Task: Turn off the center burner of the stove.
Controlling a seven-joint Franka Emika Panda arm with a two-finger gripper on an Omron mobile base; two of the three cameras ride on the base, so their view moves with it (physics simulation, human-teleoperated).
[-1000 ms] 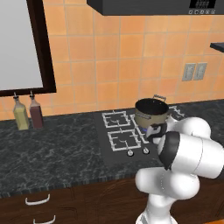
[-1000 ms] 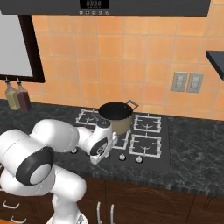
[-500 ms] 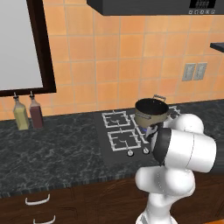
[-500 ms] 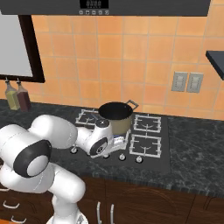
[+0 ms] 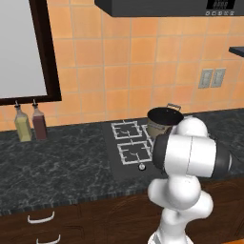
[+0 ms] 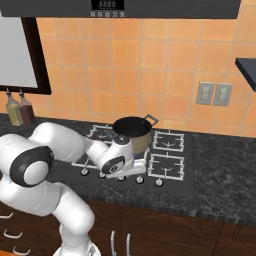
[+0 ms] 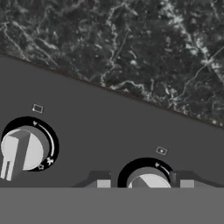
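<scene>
My gripper (image 7: 144, 184) sits over small round silver knob (image 7: 148, 180) on black glass stove (image 7: 96, 127); grip state unclear. Knob rigid, smooth; pinch its rim.

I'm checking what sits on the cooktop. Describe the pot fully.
The pot is round and deep, with a dark inside, a dull metallic wall and a thin loop handle at its rim on the wall side. It stands upright, without a lid, on the stove's middle grates, behind the robot's wrist. What it holds cannot be told.
</scene>
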